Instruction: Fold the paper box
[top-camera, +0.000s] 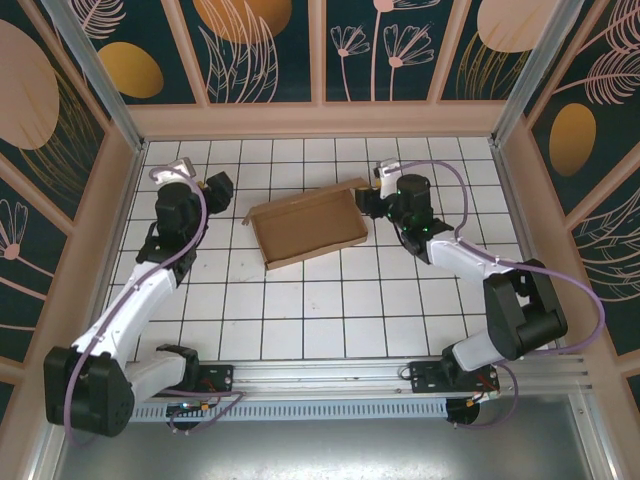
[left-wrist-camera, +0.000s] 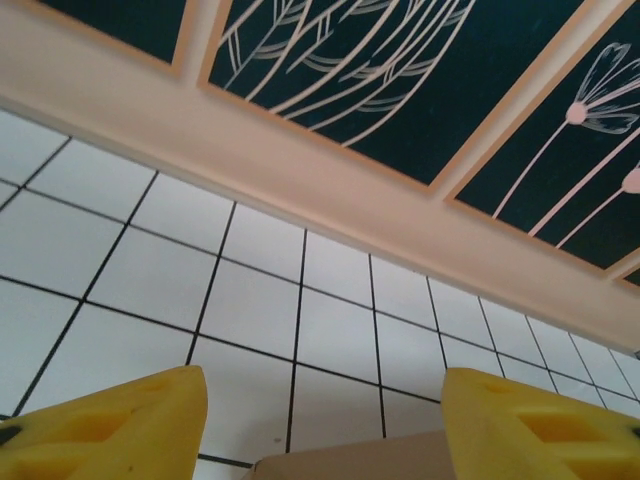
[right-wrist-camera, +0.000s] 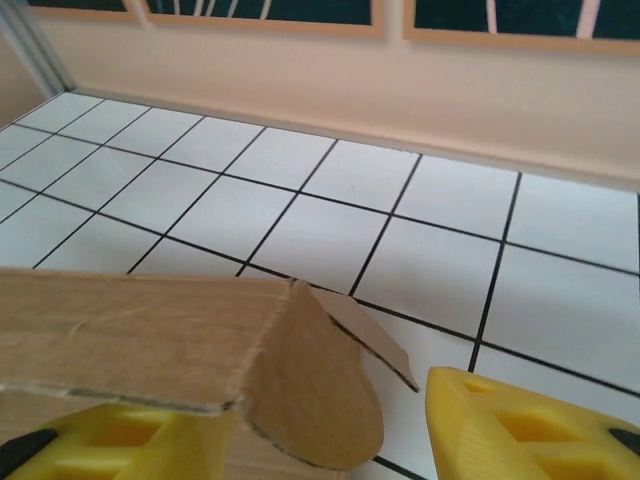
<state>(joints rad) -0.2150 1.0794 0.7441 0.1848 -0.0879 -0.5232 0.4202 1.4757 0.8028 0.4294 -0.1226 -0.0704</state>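
Observation:
The paper box (top-camera: 305, 225) lies in the middle of the tiled floor as a brown cardboard tray with raised side walls. My left gripper (top-camera: 216, 186) hovers just off its left end, open; in the left wrist view its yellow fingers (left-wrist-camera: 120, 425) stand wide apart with only a strip of the box's edge (left-wrist-camera: 350, 458) low between them. My right gripper (top-camera: 367, 193) is at the box's right end, open. In the right wrist view a rounded flap (right-wrist-camera: 320, 390) of the box hangs between its fingers (right-wrist-camera: 520, 430), and the left finger sits under the wall (right-wrist-camera: 130, 335).
Peach walls (top-camera: 320, 118) with dark floral panels enclose the white tiled floor (top-camera: 320, 310) on three sides. An aluminium rail (top-camera: 330, 378) with both arm bases runs along the near edge. Open tiles lie in front of the box.

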